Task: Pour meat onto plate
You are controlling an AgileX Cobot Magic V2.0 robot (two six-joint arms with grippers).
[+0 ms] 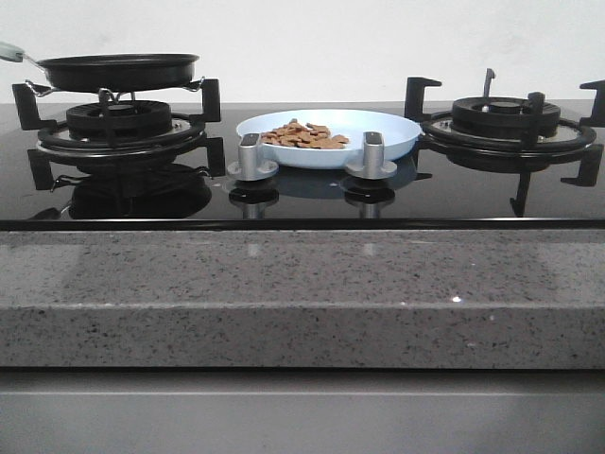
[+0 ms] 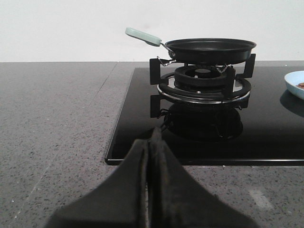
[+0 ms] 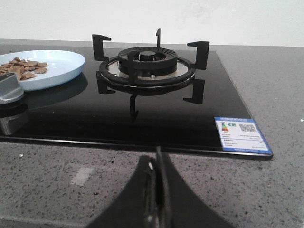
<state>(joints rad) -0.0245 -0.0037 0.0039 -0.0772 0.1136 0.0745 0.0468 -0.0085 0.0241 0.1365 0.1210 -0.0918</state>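
Note:
The meat [image 1: 304,135] lies as a heap of small tan chunks on the pale-blue plate [image 1: 392,130], which sits on the black hob between the two burners. The plate [image 3: 61,64] and meat [image 3: 23,68] also show in the right wrist view, and the plate's edge [image 2: 294,83] in the left wrist view. My left gripper [image 2: 151,142] is shut and empty, low over the grey counter in front of the hob's left corner. My right gripper [image 3: 157,156] is shut and empty over the counter in front of the right burner. Neither arm shows in the front view.
A black frying pan [image 1: 118,70] with a pale handle [image 2: 142,36] rests on the left burner [image 1: 118,121]. The right burner [image 3: 147,64] is bare. Two silver knobs [image 1: 252,157] stand in front of the plate. A label [image 3: 242,135] sits at the hob's right front corner.

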